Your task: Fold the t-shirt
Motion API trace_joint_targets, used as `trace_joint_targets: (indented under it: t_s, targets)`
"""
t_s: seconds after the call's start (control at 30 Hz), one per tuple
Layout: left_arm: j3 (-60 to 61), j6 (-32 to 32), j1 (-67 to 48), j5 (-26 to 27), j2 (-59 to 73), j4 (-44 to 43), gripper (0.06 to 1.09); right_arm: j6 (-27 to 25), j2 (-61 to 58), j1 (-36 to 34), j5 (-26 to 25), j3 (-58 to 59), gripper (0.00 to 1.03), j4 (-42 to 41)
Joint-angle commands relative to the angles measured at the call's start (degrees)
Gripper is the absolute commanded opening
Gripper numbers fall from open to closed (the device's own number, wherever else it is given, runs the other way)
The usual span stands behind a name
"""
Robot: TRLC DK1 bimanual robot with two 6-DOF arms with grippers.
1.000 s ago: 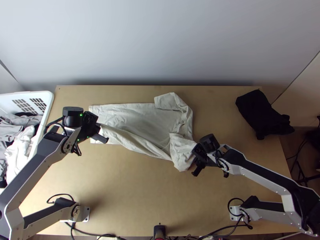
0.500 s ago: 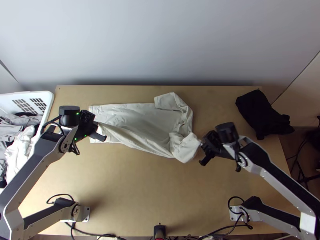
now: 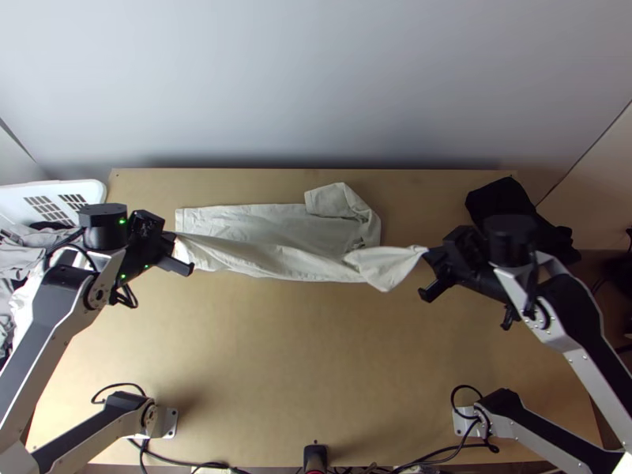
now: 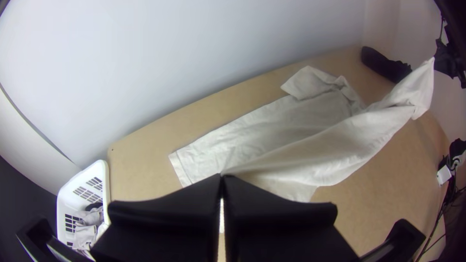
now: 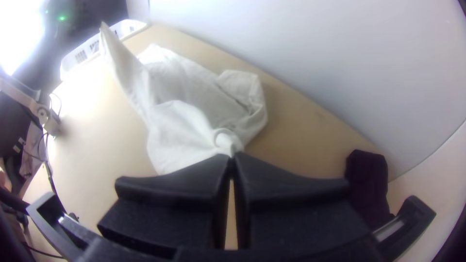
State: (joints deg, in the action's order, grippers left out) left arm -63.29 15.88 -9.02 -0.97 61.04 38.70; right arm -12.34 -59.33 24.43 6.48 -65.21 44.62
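Top view — both arms [image 3: 38, 347], wrist views — t-shirt [image 4: 310, 150] in jaws

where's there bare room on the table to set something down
The widest bare stretch of table lies between the near edge of the shirt and the arms' bases. A smaller one lies between shirt and black cloth. It's crowded where the shirt stretches between the left gripper and right gripper.

Your left arm [image 3: 38, 340] and right arm [image 3: 588, 336] have silver-grey links [image 3: 16, 456], black joints [image 3: 509, 237] and looping black cables [image 3: 118, 384]; small green lights [image 3: 122, 221] mark the left wrist [image 3: 138, 257].
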Motion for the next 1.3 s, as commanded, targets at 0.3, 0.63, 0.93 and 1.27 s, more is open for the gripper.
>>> trace_joint_targets:
  t_s: [0.3, 0.63, 0.93, 1.27]
  targets:
    - [-2.3, 0.6, 0.1, 3.5, -9.5, 12.9, 0.09, 0.1, 7.2, -4.9, -0.2, -9.5, 0.03, 6.4]
    - [15.7, 0.8, -4.9, 7.5, -12.5, 7.3, 0.10, -0.8, 15.6, -4.4, -0.2, 3.5, 0.03, 10.0]
    - [18.0, 2.8, -9.4, 7.4, 4.8, -5.3, 0.10, -1.9, 17.8, -4.3, -0.2, 12.4, 0.03, 10.1]
    - [15.2, 4.8, -10.1, 7.4, 25.0, -17.5, 0.10, -1.4, 16.6, -5.4, -0.2, 16.4, 0.03, 6.7]
